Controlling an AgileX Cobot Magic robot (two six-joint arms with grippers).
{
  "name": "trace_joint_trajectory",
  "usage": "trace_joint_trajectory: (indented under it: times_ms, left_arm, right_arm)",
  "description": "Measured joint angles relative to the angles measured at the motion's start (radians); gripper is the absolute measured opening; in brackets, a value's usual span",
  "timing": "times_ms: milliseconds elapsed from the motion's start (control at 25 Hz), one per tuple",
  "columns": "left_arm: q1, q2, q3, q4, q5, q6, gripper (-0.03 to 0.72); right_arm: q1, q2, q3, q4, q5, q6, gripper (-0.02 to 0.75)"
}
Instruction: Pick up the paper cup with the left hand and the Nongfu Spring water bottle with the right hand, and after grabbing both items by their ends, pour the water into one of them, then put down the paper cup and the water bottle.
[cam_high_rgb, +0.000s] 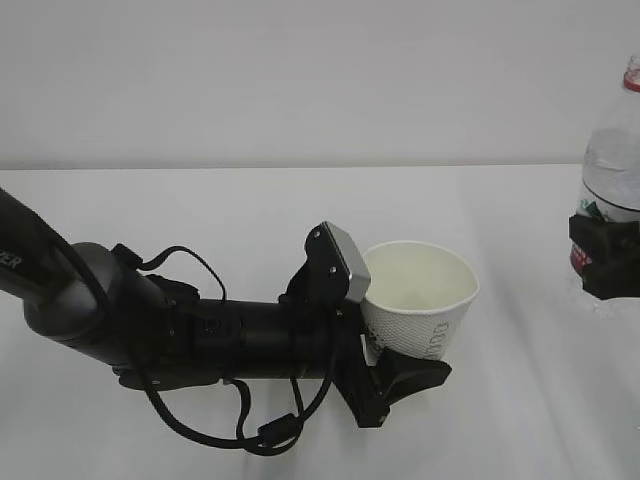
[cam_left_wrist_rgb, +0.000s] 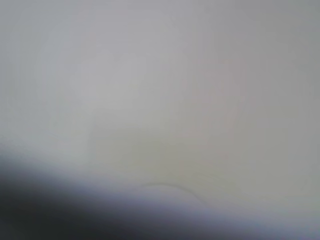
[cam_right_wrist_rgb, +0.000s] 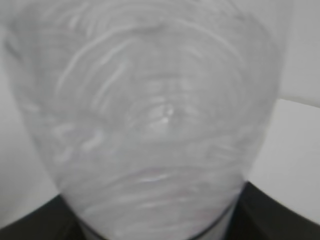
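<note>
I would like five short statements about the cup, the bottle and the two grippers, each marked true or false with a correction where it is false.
1. The left gripper has its fingers around the paper cup. True.
2. The paper cup lies on its side. False: it is upright, its open mouth facing up.
3. The right gripper grips the Nongfu Spring water bottle at its red label. True.
4. The bottle is tipped over the cup and pouring. False: it stands upright at the right edge of the exterior view, well apart from the cup.
5. The cup is full to its rim. False: its white inner wall shows far down.
</note>
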Motion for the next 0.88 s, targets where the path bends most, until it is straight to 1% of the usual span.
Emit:
trace_joint_trajectory:
  times_ms: [240, 440, 760, 880]
  left_arm:
    - [0.000, 0.000, 0.000, 0.000, 0.000, -0.005, 0.526]
    - [0.000, 0.000, 0.000, 0.001, 0.000, -0.007, 0.525]
    - [0.000, 0.000, 0.000, 0.002, 0.000, -0.007, 0.525]
    - [0.000, 0.000, 0.000, 0.021, 0.000, -0.007, 0.525]
  right_arm:
    - [0.000, -0.029, 0.002, -0.008, 0.057, 0.000, 0.421]
    - [0.000, -0.031, 0.005, -0.014, 0.063, -0.006, 0.421]
    - [0.000, -0.031, 0.005, -0.014, 0.066, -0.083, 0.421]
    - [0.000, -0.031, 0.005, -0.014, 0.066, -0.125, 0.421]
